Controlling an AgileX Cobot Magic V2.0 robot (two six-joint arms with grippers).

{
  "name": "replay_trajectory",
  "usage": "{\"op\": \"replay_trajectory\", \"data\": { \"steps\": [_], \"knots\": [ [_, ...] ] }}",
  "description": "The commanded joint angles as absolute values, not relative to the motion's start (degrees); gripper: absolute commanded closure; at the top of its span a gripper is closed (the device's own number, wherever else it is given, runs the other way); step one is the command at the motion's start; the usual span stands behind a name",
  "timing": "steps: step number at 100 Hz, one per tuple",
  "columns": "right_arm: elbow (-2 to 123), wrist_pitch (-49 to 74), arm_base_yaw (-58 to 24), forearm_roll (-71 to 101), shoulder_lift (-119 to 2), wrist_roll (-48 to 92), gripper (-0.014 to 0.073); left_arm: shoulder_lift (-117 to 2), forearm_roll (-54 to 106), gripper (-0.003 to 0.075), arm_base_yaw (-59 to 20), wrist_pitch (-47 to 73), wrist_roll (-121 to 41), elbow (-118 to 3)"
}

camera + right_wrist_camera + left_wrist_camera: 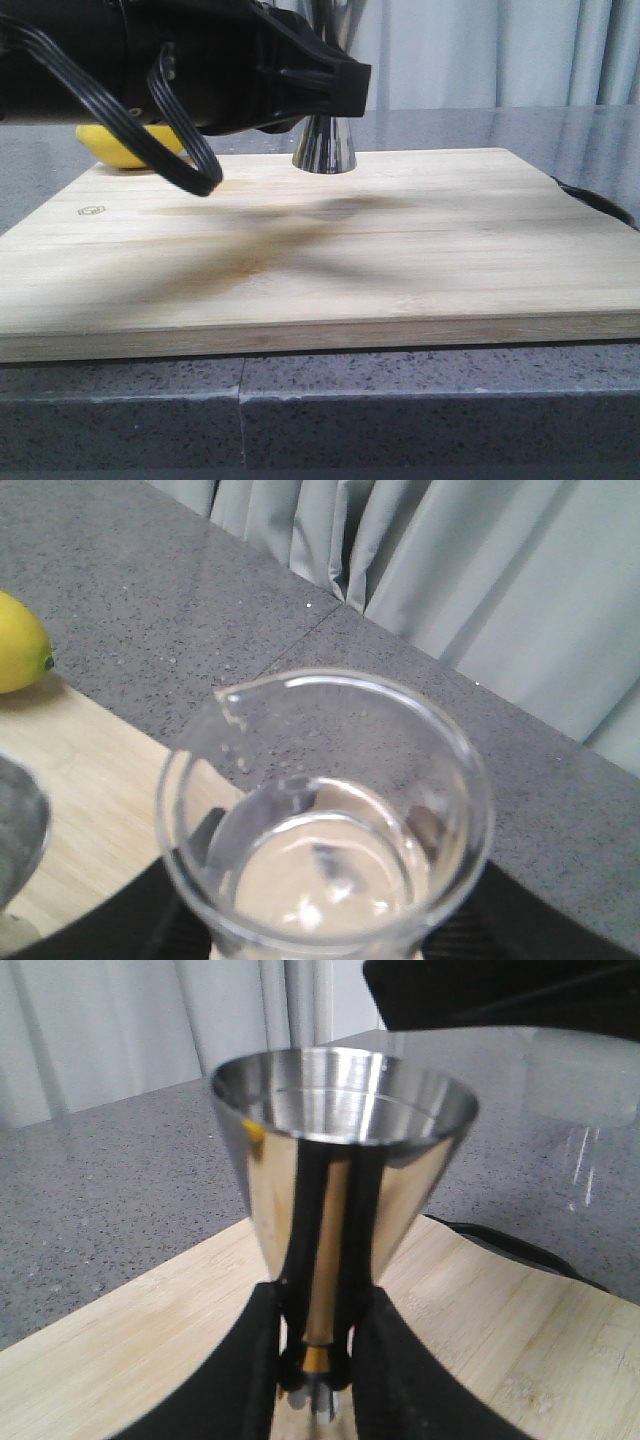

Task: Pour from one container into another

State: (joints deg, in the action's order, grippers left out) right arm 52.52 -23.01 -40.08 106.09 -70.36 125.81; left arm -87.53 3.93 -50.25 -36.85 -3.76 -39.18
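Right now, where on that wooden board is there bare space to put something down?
Most of the wooden board is bare: the whole near half and the right side. It gets crowded at the far edge, where the steel jigger is held above the board by the left gripper, with a lemon at the far left corner.

Steel jigger [324,147] held upright above wooden board [400,260]; black arm [150,60] overhead; yellow fruit [125,147] behind.

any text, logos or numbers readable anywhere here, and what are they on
No readable words or numbers in any view.
Pale bamboo cutting board: a small engraved mark near its left corner, too small to read.
Small clear glass beaker: no measuring marks legible in the right wrist view.
Shiny steel hourglass-shaped jigger: only reflections, no lettering.
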Motion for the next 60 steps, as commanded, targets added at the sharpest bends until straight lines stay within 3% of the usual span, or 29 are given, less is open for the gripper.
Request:
{"op": "replay_trajectory", "data": {
  "steps": [1,60],
  "knots": [
    [56.03,-21.10,-39.34,105.11,-69.40,124.86,0.0388,-85.17,3.67,0.0739,-50.59,-41.68,-3.19,-40.83],
    [58.76,-9.63,-39.24,105.11,-69.40,120.01,0.0388,-85.17,2.85,0.0739,-50.59,-41.68,-2.05,-40.83]
  ]
}}
